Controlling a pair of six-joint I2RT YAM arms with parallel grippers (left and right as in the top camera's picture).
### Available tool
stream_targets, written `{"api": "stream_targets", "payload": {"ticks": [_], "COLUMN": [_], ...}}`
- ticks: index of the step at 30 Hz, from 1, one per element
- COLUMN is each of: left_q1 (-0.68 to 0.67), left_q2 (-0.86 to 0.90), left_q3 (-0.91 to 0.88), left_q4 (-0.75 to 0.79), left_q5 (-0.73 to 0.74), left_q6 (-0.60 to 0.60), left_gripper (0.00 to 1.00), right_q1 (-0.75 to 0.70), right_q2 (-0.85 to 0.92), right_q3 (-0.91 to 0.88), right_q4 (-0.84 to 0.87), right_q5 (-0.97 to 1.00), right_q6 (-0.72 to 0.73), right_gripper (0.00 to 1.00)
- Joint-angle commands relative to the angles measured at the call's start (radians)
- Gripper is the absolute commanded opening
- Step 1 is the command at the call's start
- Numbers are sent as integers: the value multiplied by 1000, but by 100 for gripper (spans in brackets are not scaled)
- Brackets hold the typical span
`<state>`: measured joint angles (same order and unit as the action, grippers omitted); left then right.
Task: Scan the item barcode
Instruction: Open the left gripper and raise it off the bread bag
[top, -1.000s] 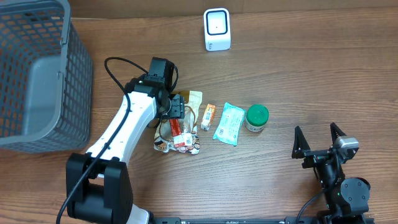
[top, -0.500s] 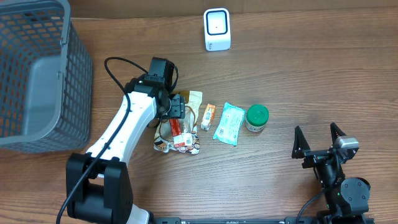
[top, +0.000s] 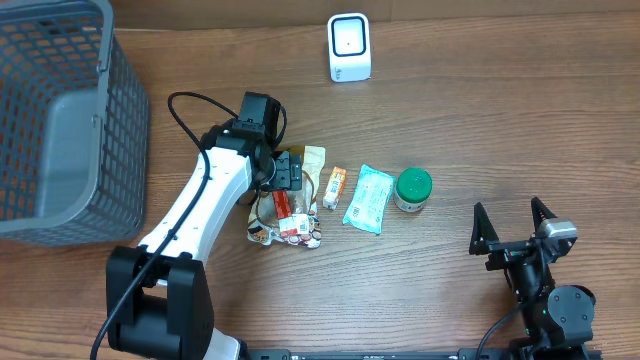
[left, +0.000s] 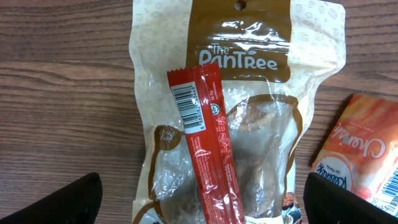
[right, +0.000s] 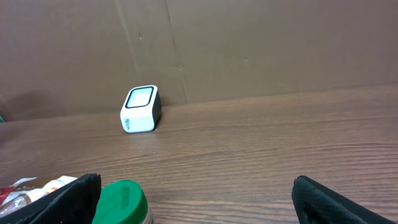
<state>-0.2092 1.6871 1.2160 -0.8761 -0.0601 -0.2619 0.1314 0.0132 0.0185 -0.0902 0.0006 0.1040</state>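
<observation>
A red stick packet (left: 208, 149) with a white barcode near its top end lies face up on a beige-and-brown Pantree snack bag (left: 249, 68). My left gripper (left: 202, 193) hangs open just above them, its black fingers (left: 62, 202) standing either side of the bag with nothing held. Overhead, the left gripper (top: 288, 180) sits over the pile, where the red packet (top: 291, 210) pokes out below it. The white scanner (top: 349, 47) stands at the back of the table. My right gripper (top: 508, 215) rests open at the front right, and its wrist view shows the scanner (right: 140, 109) far off.
A grey mesh basket (top: 60, 120) fills the far left. Right of the pile lie a small orange packet (top: 335, 187), a teal pouch (top: 368, 198) and a green-lidded jar (top: 412, 189). The jar (right: 121, 202) sits by the right gripper's left finger.
The left gripper's jaws have spread wider over the pile. Both arms and all the items stay where they were.
</observation>
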Motion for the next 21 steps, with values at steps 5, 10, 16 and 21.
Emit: {"api": "stream_targets", "payload": {"ticks": [5,10,16,21], "left_q1": [0,1,1,-11], "left_q2": [5,5,5,5], "left_q3": [21,33,141,239], "left_q4": [0,-8,-60,-76], "left_q5": [88,86,100,227], "left_q6": [-7,-5,-8,-8], "left_gripper": [100,100,96,85], "right_q1": [-3,-3,-3,-3], "right_q2": [-3,-2,-2,-3], "right_q3": [-10,-10,-10,-10], "right_q4": [6,6,6,6], "right_q5": [6,6,6,6], "right_q6": [-4,-4,-4,-4], "right_gripper": [100,100,100,100]}}
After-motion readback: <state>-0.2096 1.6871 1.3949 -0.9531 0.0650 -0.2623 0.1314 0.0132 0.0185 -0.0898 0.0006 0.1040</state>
